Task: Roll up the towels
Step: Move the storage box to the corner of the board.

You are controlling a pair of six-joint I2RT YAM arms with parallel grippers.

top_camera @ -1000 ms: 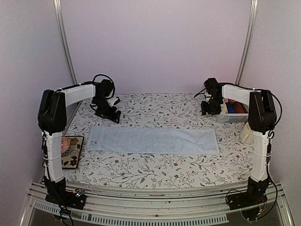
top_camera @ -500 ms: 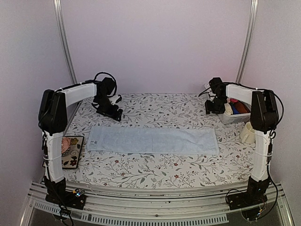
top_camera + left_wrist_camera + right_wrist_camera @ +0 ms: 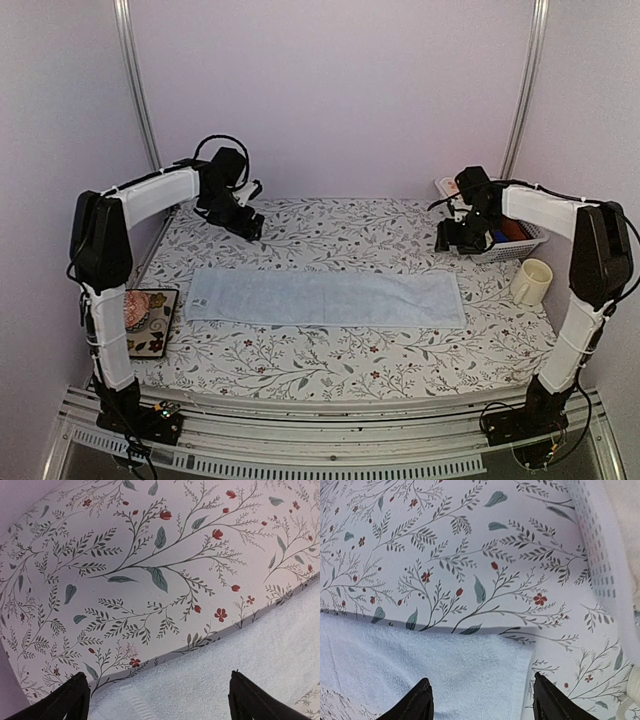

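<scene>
On the near side of the left gripper (image 3: 248, 222) and right gripper (image 3: 450, 238), you see the blue towel (image 3: 325, 298) lying flat. Both grippers have risen and stand open and empty. The basket (image 3: 528, 243) beside the right gripper holds coloured cloths (image 3: 513, 229).

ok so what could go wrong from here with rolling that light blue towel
The right gripper sits near the white perforated basket and cream mug; swinging toward the flat light blue terry towel might knock them. Pinching the towel's edge could also catch the floral tablecloth beneath. Uneven grips might skew the roll.
</scene>
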